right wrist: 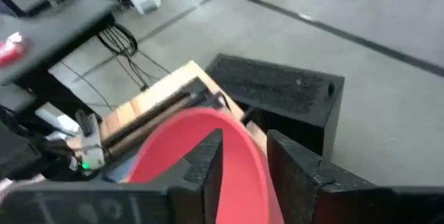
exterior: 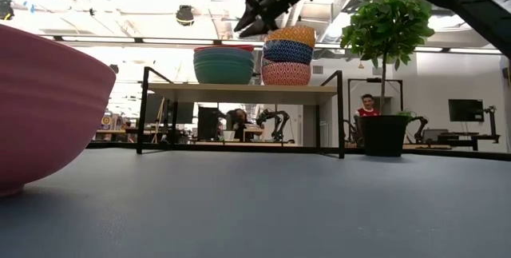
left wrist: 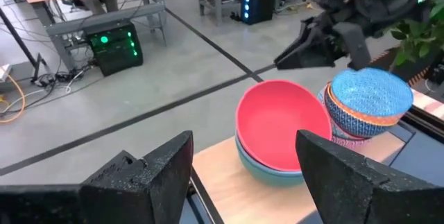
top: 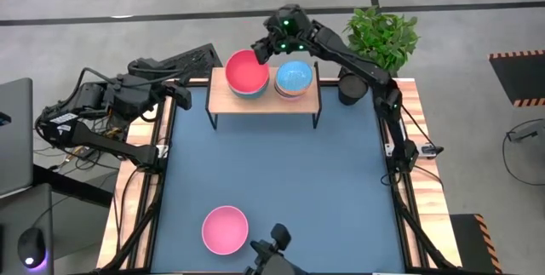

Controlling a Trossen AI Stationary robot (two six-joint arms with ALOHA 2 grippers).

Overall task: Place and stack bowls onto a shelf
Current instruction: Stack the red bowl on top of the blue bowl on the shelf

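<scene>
The shelf (top: 264,98) stands at the far edge of the blue table (top: 272,173), and everything else is easiest to place from it. On its board sit two stacks side by side, just apart. The left stack has the red bowl (top: 248,71) on top, nested over a grey-blue one and a green bowl (exterior: 224,69) at the bottom. The right stack is made of the smaller patterned bowls, with the bright blue bowl (top: 294,77) uppermost seen from above; the low view shows a red-and-white patterned bowl (exterior: 286,73) at its base. Both stacks keep inside the board's edges, with a bare strip of wood along the front and at each end.

The right gripper (top: 266,48) hangs just behind the shelf, above the far rim of the red bowl. Its fingers (right wrist: 208,161) stand close together astride that rim, though I cannot tell if they press it.

The left gripper (left wrist: 246,165) waits off the shelf's left end, beyond the table's wooden edge, fingers spread wide and empty.

The pink bowl (top: 225,229) lies well apart from the shelf, at the table's near edge, with open blue surface between them. A potted plant (top: 381,37) stands just past the shelf's right end.
</scene>
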